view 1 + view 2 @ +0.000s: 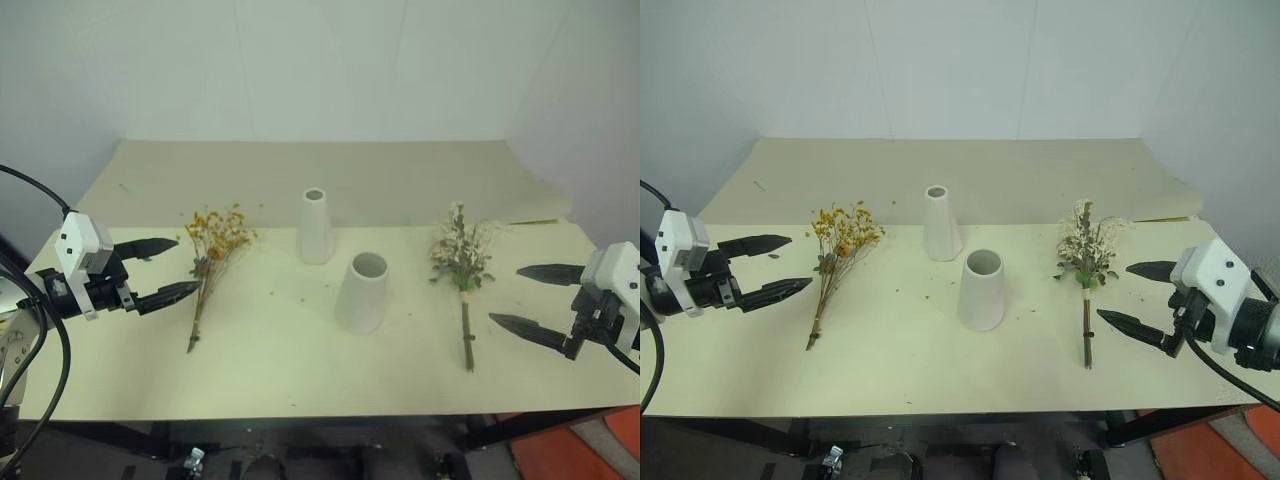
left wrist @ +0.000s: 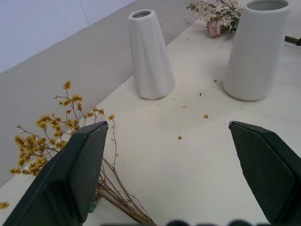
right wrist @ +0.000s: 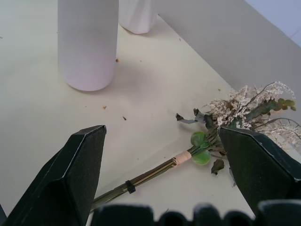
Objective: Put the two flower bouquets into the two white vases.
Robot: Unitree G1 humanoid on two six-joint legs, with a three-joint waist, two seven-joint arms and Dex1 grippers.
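On the pale cream table (image 1: 300, 385) stand a stout wide-mouthed white vase (image 1: 362, 292) and a slim one (image 1: 316, 227) (upright). The rose bunch (image 1: 462, 262) and yellow spray (image 1: 212, 255) lie flat beside spread-jawed, empty right gripper (image 1: 525, 296) and left gripper (image 1: 168, 270).

My two vases, the slim vase (image 1: 316, 226) and the stout vase (image 1: 362, 293), are plain matte white on a pale cream table (image 1: 300, 380) speckled with tiny brown crumbs. The thin spray (image 1: 212, 262) is yellow-orange on brown stems, while the fuller bunch (image 1: 462, 262) mixes cream sprigs, a touch of pink and green leaves. My left gripper (image 1: 167, 270) and right gripper (image 1: 535, 298) have black fingers on white housings.
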